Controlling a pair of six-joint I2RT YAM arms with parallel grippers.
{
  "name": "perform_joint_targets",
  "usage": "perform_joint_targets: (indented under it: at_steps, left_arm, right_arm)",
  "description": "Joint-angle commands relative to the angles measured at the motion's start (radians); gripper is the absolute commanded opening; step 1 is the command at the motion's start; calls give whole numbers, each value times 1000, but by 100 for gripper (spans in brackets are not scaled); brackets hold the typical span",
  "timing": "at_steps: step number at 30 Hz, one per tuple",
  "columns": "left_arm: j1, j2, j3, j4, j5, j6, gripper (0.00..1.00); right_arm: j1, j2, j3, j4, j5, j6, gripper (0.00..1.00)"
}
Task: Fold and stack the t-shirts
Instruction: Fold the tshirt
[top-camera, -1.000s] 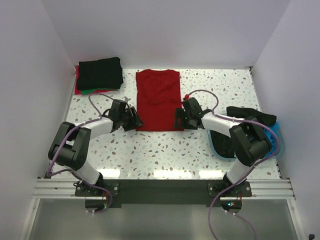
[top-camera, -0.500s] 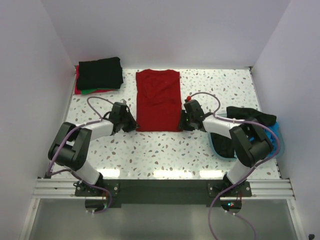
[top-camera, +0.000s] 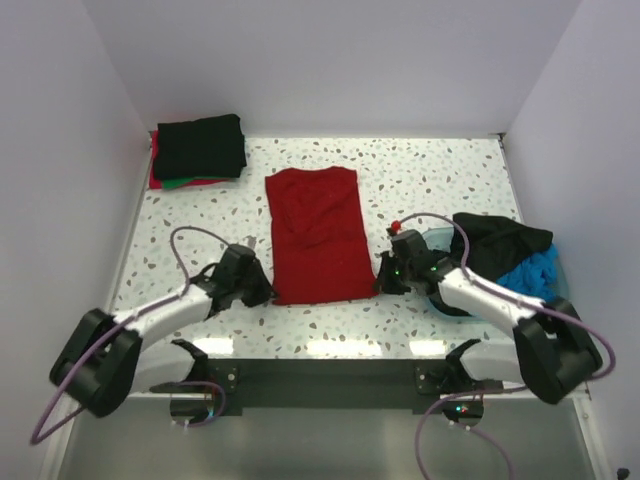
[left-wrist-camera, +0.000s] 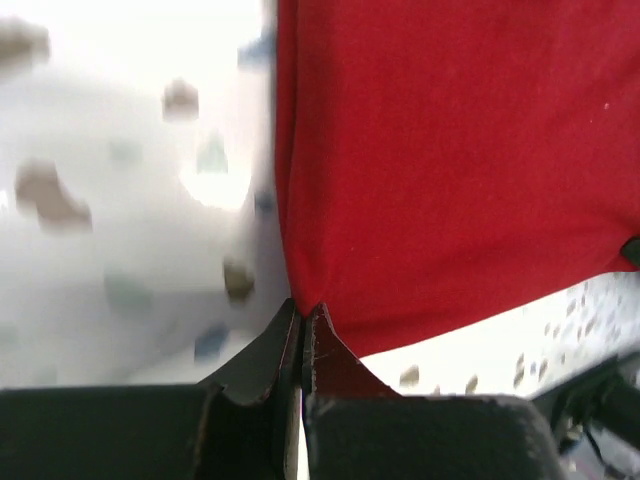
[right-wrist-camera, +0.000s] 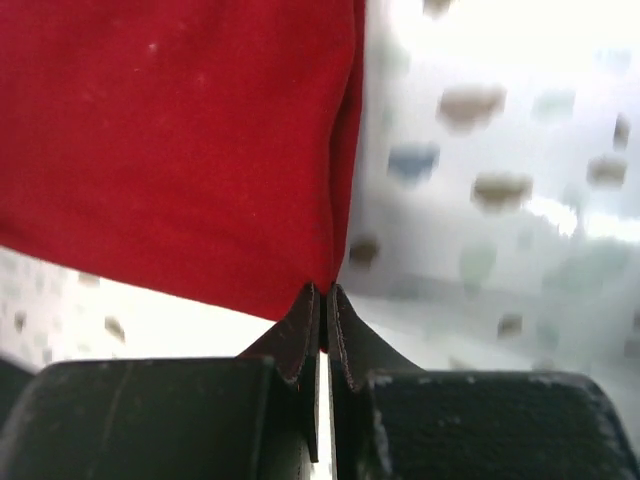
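Since a moment earlier, the dark red cotton t-shirt had been dragged toward 6 o'clock along the speckled surface, its near corners pinched by the left fingers and the right fingers. Either thin pinch could be lost under an uneven pull, and the fold skewed.

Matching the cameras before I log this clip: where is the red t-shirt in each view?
Top external: the red t-shirt lies flat in the middle of the picture.
Left wrist: it fills the upper right; the left gripper pinches its near corner.
Right wrist: it fills the upper left; the right gripper pinches the other near corner.
Shared landmark: the speckled table.
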Motion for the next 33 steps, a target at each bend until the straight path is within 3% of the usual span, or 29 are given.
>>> perform_joint_targets:
  at_steps: [1,5,9,16,22,28,33]
  left_arm:
    - [-52,-189,-66,-256,-30,-64,0]
    - [-112,-439,-42,-359,-4,-101,0]
    - [-114,-489,53,-422,-21,-112,0]
    - [-111,-282,345,-483,-148,-14,0]
    - [-68,-104,530,-462,-254,14,0]
    - [81,17,575,-299,-119,69,0]
    - [98,162,699,-255,-122,109,0]
  right_arm:
    - [8,-209,-98,-181,-77,-27,0]
    - [12,-444,-128,-372,-130,-20,0]
    - [12,-561,10,-456,-113,-29,0]
    - [11,-376,263,-467,42,-76,0]
    - [-32,-144,458,-395,50,-130,0]
    - [-133,29,605,-330,-18,-147,0]
    - [-182,154,705,-290,-84,-173,0]
